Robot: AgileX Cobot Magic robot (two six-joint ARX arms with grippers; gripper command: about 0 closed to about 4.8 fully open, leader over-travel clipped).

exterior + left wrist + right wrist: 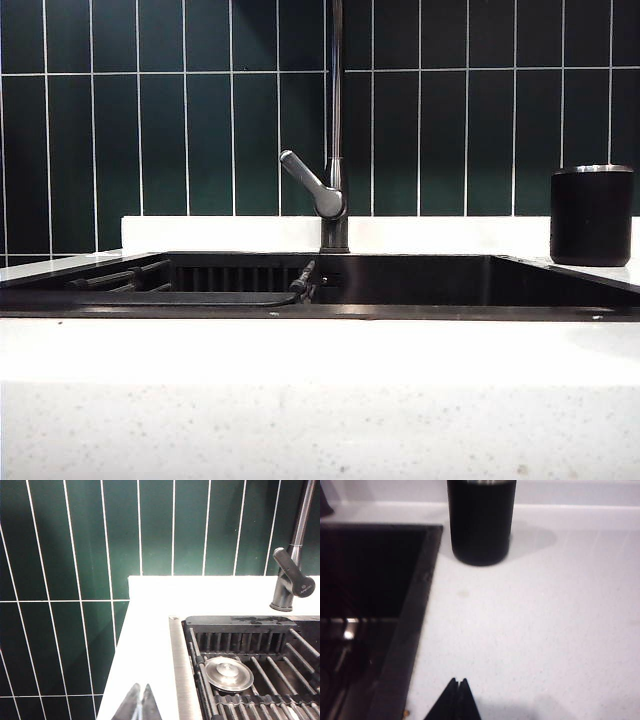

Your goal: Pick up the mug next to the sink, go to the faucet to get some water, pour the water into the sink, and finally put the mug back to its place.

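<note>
The black mug [591, 215] stands upright on the white speckled countertop [320, 400] just beside the right edge of the sink [400, 285], back in its place, so the pick-up is already done. The right gripper [458, 692] hangs over bare counter with the mug ahead of it, its 2 fingers pressed together and holding nothing; they need not close on the mug again. The left gripper [141, 700] is likewise pressed together and empty, above the counter by the sink's far left corner, probably parked clear. The faucet [335, 150] rises behind the basin's middle, its grey lever angled left. Dark green tiles [190, 130] line the wall.
</note>
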